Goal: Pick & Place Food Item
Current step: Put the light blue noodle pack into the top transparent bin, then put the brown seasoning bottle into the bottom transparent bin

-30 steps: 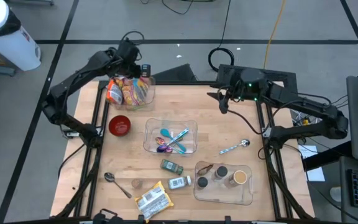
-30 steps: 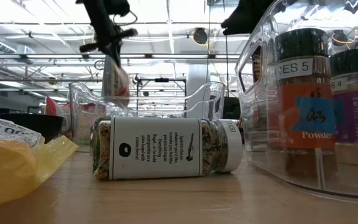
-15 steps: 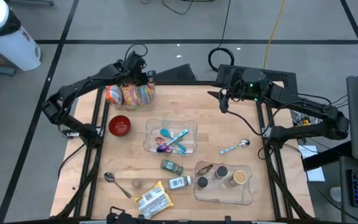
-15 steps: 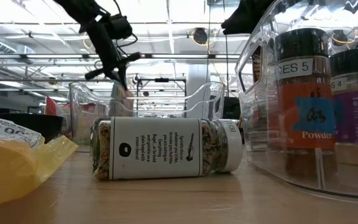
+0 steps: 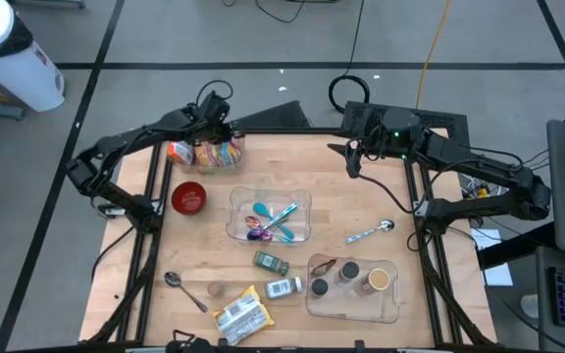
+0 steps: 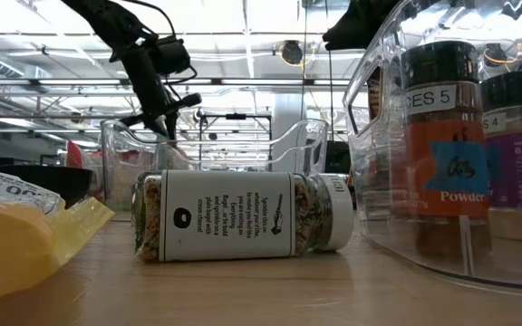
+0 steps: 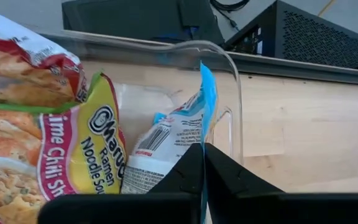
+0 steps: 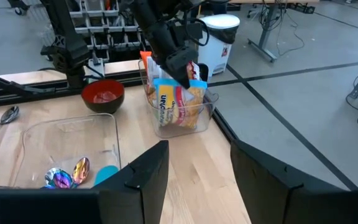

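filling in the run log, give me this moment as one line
stage: placing | left tool: shut on blue-edged packet, inside clear snack bin | right tool: open, idle at table's back right | bin also holds ramen packet

Blue-edged snack packet [image 7: 178,140] upright in clear bin [image 7: 229,99], claw-pinched.

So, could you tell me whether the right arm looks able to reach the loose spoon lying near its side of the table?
Probably yes. The spoon lies on open wood on the right arm's side, with nothing on top of it, and the right gripper hangs empty nearby with its jaws apart.
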Motion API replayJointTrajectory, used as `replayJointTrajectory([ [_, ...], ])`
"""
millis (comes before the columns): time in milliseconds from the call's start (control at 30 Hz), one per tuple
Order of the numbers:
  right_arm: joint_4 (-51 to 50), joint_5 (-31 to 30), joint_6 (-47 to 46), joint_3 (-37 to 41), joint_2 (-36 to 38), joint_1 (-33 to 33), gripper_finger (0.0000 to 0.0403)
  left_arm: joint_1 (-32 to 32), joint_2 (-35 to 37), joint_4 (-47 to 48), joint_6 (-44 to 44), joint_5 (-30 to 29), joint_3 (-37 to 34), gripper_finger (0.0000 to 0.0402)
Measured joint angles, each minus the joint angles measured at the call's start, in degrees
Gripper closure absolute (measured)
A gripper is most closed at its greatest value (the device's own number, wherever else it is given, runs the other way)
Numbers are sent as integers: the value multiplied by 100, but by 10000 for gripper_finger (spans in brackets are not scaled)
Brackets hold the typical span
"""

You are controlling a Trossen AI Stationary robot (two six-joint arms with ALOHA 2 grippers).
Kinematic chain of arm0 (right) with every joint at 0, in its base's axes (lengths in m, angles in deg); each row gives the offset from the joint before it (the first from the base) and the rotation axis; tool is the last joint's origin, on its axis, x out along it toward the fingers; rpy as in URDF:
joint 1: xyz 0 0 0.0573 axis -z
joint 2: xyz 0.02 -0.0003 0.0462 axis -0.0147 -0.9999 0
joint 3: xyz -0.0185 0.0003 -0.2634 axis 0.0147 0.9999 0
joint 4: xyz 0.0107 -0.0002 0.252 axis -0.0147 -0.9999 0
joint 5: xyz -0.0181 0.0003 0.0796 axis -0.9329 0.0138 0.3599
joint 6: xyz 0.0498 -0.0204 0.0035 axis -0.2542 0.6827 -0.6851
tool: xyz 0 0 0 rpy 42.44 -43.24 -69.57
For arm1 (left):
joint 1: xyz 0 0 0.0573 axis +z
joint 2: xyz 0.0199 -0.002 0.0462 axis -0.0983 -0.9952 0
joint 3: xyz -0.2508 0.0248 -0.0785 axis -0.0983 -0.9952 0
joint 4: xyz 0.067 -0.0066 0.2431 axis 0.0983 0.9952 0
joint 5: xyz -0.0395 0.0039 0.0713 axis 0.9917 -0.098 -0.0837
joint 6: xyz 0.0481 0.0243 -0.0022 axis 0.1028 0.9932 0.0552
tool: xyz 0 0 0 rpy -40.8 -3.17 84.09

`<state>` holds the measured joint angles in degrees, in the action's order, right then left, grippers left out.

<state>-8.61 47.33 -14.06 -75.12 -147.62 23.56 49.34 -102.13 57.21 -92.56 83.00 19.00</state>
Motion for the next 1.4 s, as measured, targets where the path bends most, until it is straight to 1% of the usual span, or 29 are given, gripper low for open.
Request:
replayJointTrajectory([
  [300,-1,10,-20,0,0,-2,239,0,0,-1,-2,-63,0,359],
  [500,-3,15,-20,0,0,-11,238,0,0,-4,-8,-33,-2,314],
  [700,-3,16,-20,0,0,-11,238,65,5,-9,-35,346,-2,257],
  [833,-5,16,-20,0,0,-11,238,229,170,-10,33,933,-4,231],
  [933,-5,17,-15,0,0,-11,238,311,375,-12,76,1275,-6,221],
  [1067,-5,16,-14,0,0,-11,238,358,856,-201,406,1573,-7,218],
  [1233,-3,12,-15,0,0,-11,238,284,1672,-481,902,1648,-9,218],
  [1400,-1,7,-16,-2,0,-11,238,-31,2462,-968,1102,1672,-7,218],
])
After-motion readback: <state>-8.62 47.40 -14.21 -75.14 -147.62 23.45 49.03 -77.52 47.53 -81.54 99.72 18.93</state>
